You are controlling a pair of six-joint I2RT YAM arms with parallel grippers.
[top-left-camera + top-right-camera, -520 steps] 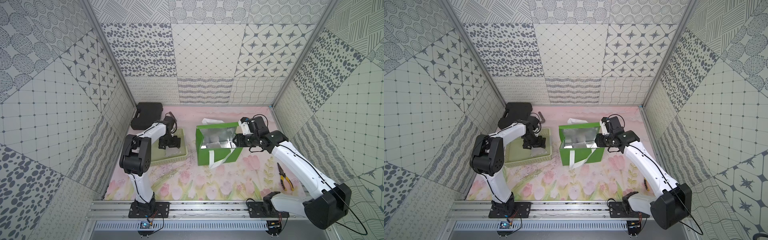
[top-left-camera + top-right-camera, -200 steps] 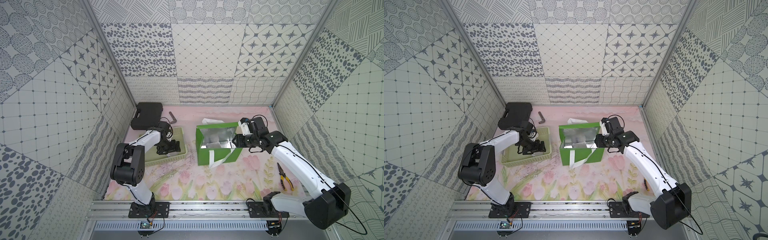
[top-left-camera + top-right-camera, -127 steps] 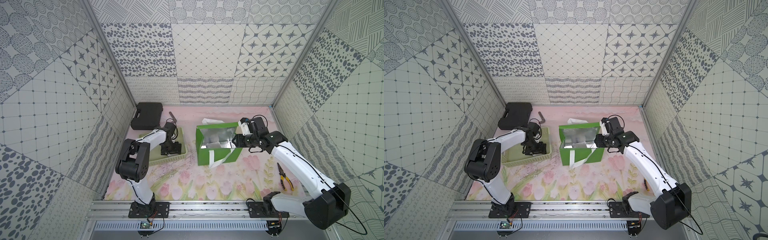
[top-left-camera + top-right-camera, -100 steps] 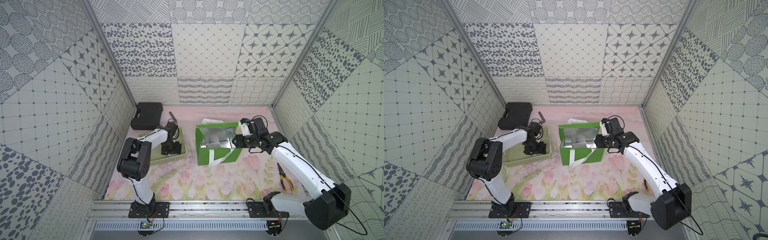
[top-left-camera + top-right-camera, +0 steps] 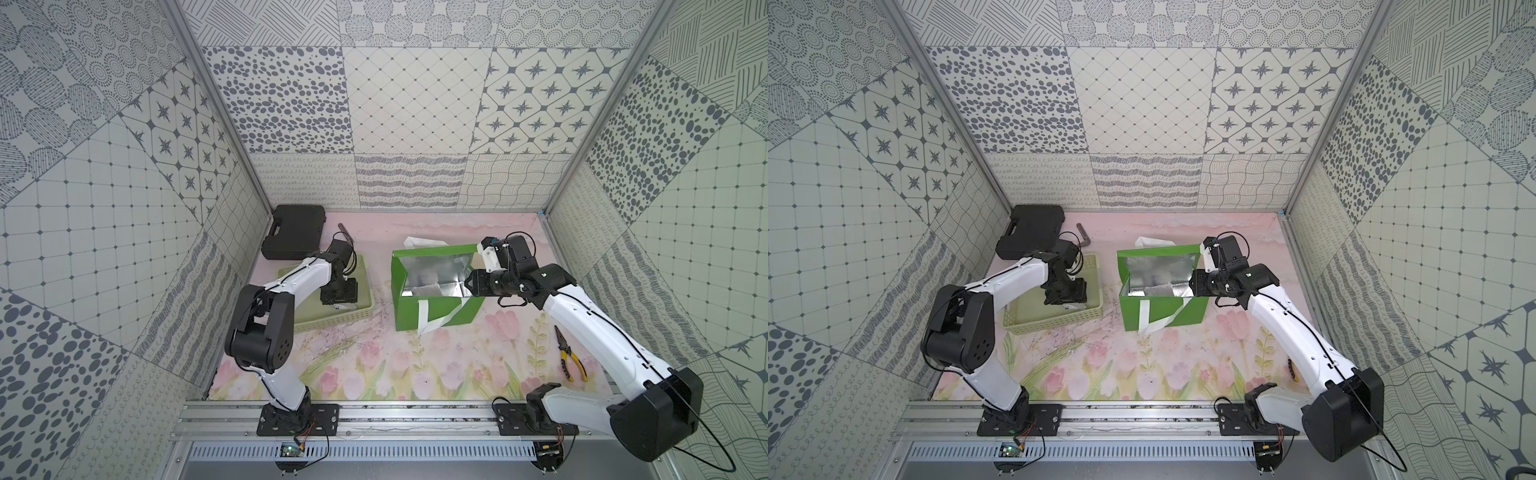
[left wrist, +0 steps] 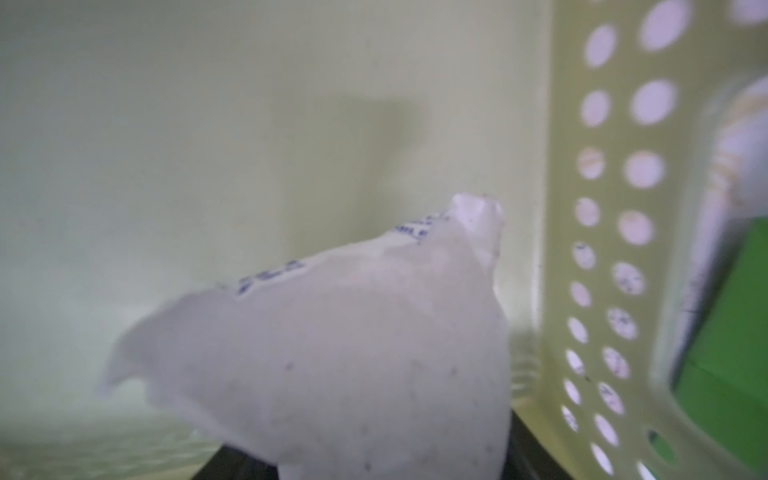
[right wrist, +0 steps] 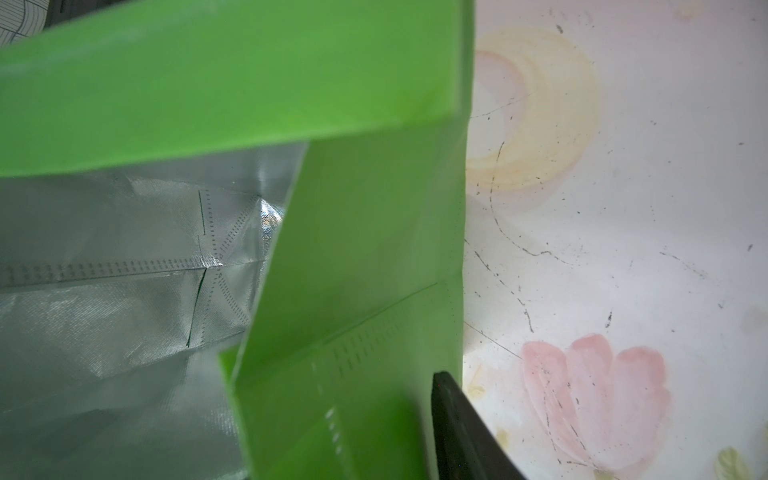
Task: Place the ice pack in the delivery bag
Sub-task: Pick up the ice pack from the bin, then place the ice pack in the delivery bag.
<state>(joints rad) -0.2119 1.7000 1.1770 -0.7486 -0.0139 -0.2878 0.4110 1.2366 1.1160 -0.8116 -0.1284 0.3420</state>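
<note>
Ice pack [image 6: 332, 353] sits in the basket [image 5: 328, 322], close to the wall facing the bag [image 5: 436, 320]; not lifted clear, not yet in the bag. Left gripper [image 5: 340, 302] is down inside the basket, right over it. In the left wrist view the ice pack fills the near field, one corner raised, with a dark jaw edge below it; whether the jaws have closed on it I cannot tell. Right gripper [image 5: 470, 284] pinches the top of the bag's side wall, jaws narrow on the fabric, mouth held open, foil lining showing in both top views. Judged stage: grasp under way; lift, carry across and release remain. Pale patches on the foil floor: contents or reflection, cannot tell. In the way: the basket wall on the bag side, then the bag's near rim. White strap [image 5: 424, 316] hangs outside, no obstacle. Black case [image 5: 295, 230] and a small bent tool [image 5: 345, 232] lie behind the basket; pliers [image 5: 571, 357] lie on the desk [image 5: 374, 365], well apart, off the path.
</note>
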